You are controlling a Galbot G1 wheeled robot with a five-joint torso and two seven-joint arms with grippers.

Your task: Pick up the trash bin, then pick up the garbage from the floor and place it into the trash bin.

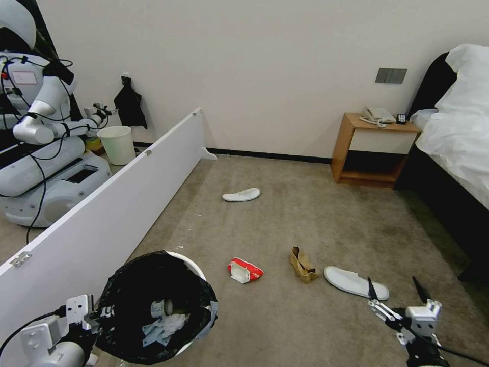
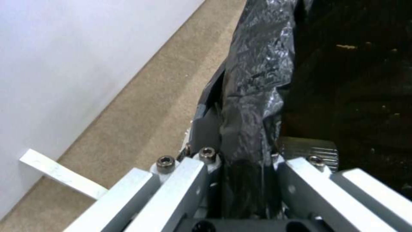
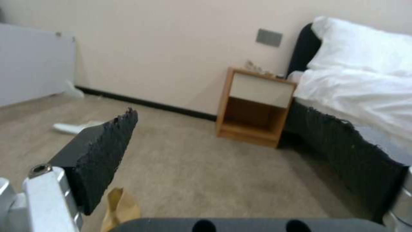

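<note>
Head view, left gripper (image 1: 97,317): we hold the bin (image 1: 155,306) by its near rim, clenched on the black bag; tissues (image 1: 162,322) lie inside.
Head view, right gripper (image 1: 396,294): our fingers are spread and hold nothing; a slipper (image 1: 355,282) lies just beyond the tips, a paper bag (image 1: 303,264) and a red wrapper (image 1: 244,270) further toward our left gripper, a second slipper (image 1: 241,194) far ahead.
Left wrist view, left gripper (image 2: 242,161): we see the bag (image 2: 257,77) pinched between the fingers.
Right wrist view, right gripper (image 3: 240,154): released; the paper bag (image 3: 121,207) is beside one pad (image 3: 101,154), the far slipper (image 3: 73,127) beyond it.
</note>
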